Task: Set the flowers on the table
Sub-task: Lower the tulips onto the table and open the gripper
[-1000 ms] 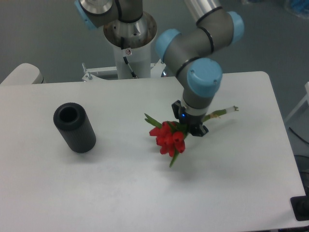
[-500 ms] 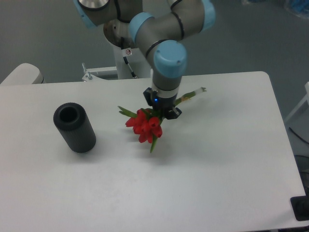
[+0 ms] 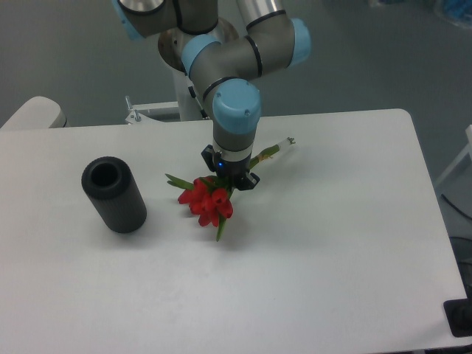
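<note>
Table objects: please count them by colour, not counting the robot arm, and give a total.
Red with green: 1, the flowers, in the gripper
Black: 1, the cylinder
Total: 2, on or above the white table

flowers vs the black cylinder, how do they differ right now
The flowers are red with green leaves and thin pale stems; the black cylinder is plain black, thick and hollow.
The flowers are held in the tool; the black cylinder lies free on the table, its open end facing up and back.
The flowers look longer than the black cylinder.
</note>
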`<state>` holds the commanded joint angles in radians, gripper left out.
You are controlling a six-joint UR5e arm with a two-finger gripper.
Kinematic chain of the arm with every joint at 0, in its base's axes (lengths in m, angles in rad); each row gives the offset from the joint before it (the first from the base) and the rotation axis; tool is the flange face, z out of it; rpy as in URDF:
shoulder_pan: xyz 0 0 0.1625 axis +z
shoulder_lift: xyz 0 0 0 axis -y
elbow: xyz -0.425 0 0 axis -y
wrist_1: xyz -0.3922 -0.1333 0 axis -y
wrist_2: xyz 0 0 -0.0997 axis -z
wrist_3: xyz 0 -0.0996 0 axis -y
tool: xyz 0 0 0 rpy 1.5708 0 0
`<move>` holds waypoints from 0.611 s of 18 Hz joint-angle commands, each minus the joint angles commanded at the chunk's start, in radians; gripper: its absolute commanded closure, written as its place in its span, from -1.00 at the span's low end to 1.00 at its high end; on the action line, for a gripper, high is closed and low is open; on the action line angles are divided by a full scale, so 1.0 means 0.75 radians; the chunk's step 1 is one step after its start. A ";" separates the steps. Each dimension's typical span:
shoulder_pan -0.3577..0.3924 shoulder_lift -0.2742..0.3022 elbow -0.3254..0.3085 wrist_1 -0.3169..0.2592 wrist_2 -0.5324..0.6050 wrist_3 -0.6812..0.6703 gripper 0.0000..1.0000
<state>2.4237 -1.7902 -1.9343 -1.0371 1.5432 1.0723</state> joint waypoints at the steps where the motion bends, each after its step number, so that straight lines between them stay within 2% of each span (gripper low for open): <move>1: 0.000 0.000 0.002 0.006 0.000 0.000 -1.00; 5: 0.004 0.002 0.022 0.006 0.006 0.010 -1.00; 11: 0.022 0.000 0.114 0.000 0.006 0.035 -1.00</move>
<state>2.4405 -1.7902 -1.8486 -1.0370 1.5478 1.0982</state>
